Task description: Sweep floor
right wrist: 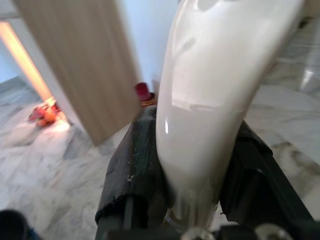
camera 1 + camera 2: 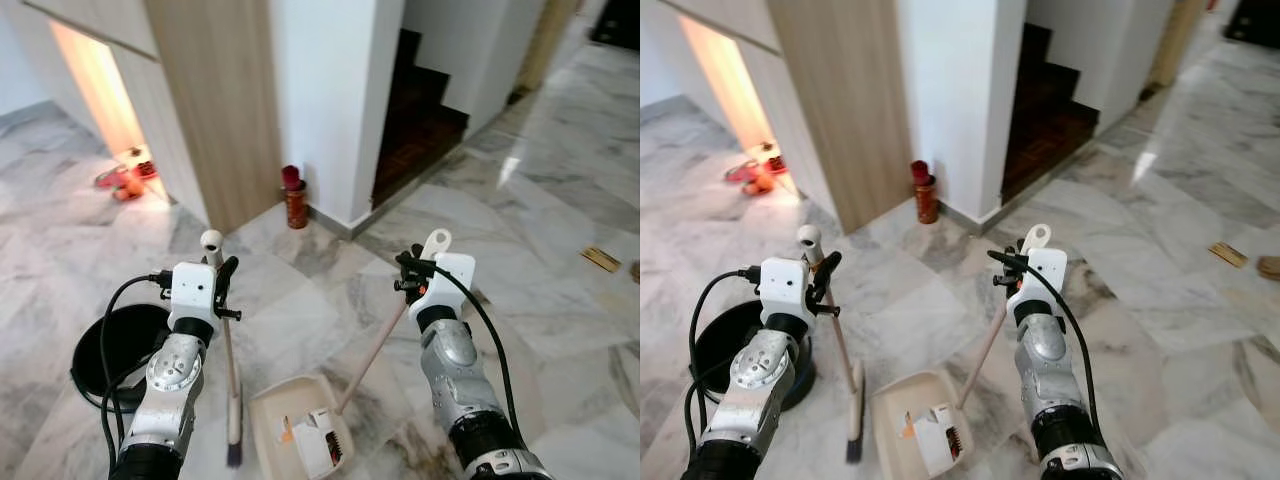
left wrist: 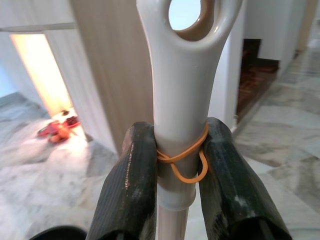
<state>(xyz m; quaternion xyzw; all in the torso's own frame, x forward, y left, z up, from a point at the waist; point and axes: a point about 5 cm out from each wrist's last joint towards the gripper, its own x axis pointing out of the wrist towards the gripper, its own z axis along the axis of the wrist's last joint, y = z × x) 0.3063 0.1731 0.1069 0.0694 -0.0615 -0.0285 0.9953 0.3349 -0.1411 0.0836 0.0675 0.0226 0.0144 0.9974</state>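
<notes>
My left gripper is shut on the top of a cream broom handle, which has an orange rubber band around it between the black fingers. The broom stands nearly upright, its dark bristles on the marble floor. My right gripper is shut on the cream handle of a long-handled dustpan. The beige pan rests on the floor between my arms, and scraps of paper lie in it.
A black round bin sits on the floor at my left. Ahead stand a wooden panel, a white wall corner with a red canister at its foot, and dark stairs. A small brown object lies at far right.
</notes>
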